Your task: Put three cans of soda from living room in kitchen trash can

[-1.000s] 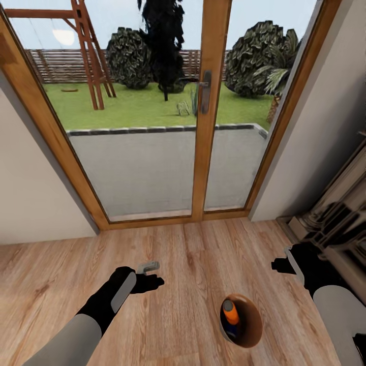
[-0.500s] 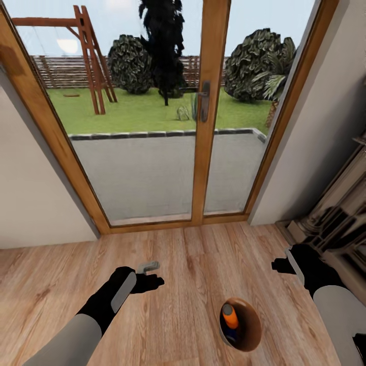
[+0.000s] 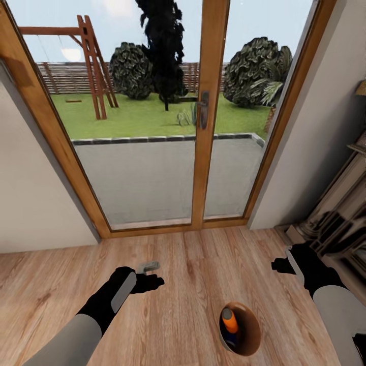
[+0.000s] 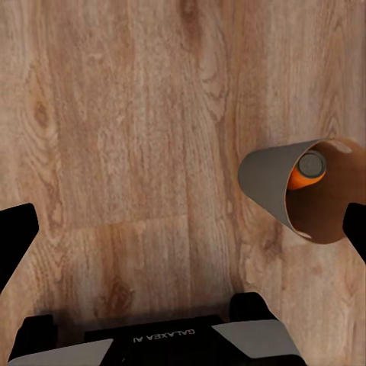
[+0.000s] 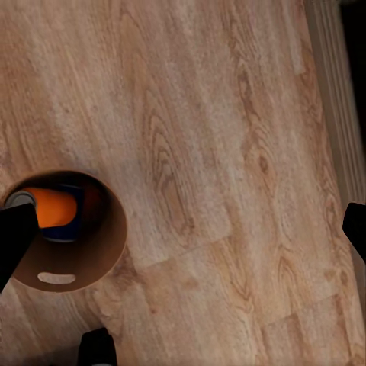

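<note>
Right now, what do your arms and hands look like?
Both arms are light grey near me and turn black toward the wrists. The left arm has a grey oval panel on its black wrist; the right arm has a pale strip. Each end effector is black, with two dark fingers. White "GALAXEA AI" lettering marks the left one.

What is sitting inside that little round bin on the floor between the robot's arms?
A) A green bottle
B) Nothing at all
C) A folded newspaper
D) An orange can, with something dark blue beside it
D: the head view shows an orange can with a dark blue one beside it, inside the bin on the wood floor.
</note>
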Controlling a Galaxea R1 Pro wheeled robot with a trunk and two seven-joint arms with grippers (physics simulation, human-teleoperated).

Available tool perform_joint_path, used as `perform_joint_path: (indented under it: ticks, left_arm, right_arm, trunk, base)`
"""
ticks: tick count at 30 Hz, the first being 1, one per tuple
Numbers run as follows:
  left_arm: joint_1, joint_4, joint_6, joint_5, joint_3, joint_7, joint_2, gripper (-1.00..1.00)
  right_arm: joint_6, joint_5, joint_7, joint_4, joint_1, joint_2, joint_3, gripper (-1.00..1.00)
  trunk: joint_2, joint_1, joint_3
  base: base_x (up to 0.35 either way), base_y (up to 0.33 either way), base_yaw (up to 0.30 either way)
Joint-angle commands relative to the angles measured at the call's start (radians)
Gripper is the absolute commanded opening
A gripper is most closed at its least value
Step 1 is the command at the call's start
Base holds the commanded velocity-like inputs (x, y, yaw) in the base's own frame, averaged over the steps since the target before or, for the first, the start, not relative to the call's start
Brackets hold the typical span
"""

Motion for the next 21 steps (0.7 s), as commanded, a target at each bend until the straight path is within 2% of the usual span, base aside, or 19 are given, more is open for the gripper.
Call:
perform_joint_path:
  ticks: [1, 21]
  left_arm:
    - [0.0, 0.0, 0.0, 0.0, 0.0, 0.0, 0.0, 1.0]
    - [0.0, 0.001, -0.001, 0.0, -0.001, 0.0, -0.006, 1.0]
  right_arm:
    - [0.0, 0.0, 0.0, 0.0, 0.0, 0.0, 0.0, 1.0]
    - [0.001, -0.002, 0.004, 0.0, 0.0, 0.0, 0.001, 1.0]
  trunk:
    - [0.007, -0.004, 0.005]
    - [0.147, -0.081, 0.076]
  base:
    - [0.0, 0.0, 0.0]
    - [0.0, 0.0, 0.0]
